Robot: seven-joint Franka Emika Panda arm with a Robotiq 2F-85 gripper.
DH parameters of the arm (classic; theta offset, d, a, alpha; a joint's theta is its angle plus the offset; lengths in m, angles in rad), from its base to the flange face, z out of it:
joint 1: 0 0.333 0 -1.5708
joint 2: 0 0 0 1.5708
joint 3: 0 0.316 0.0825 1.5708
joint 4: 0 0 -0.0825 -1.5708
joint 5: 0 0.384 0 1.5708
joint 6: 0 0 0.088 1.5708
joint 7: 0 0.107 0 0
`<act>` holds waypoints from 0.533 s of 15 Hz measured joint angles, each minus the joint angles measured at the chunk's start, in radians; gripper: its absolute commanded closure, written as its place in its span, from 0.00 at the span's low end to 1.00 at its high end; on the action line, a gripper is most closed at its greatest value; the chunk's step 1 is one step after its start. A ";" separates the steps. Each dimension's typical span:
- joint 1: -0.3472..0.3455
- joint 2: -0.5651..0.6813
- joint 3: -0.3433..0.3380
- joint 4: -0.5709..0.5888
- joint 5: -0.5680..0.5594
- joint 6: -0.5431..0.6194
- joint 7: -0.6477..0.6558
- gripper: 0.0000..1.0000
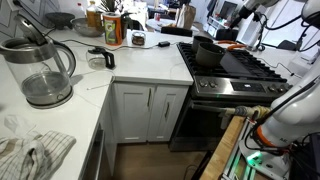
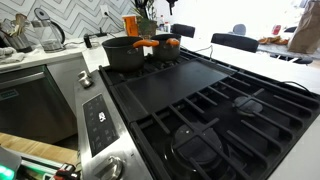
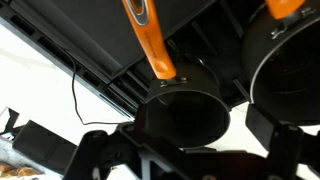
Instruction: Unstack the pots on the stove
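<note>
Two dark round pots with orange handles stand on the back of the stove point(image 2: 200, 95). In the wrist view one pot point(image 3: 186, 112) fills the middle, with its orange handle point(image 3: 150, 40) pointing away. The second pot point(image 3: 292, 62) is beside it at the right edge. In both exterior views the pots point(image 1: 208, 52) point(image 2: 125, 53) sit close together on the black grates. My gripper point(image 3: 190, 160) is open, with its dark fingers well above the pots and not touching them. The gripper shows at the top right of the first exterior view.
A flat black griddle plate point(image 2: 175, 85) covers the stove's middle. A clear glass kettle point(image 1: 40, 70) stands on the white countertop point(image 1: 120, 70) and a cloth point(image 1: 30, 150) lies at its near end. Bottles and jars point(image 1: 105, 20) stand behind. A black cable point(image 3: 75, 90) lies on the counter.
</note>
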 measured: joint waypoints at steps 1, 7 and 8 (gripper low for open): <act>0.024 -0.045 -0.001 -0.044 -0.032 0.010 0.062 0.00; 0.156 -0.309 -0.002 -0.305 -0.241 0.036 0.339 0.00; 0.173 -0.350 -0.002 -0.344 -0.278 0.036 0.361 0.00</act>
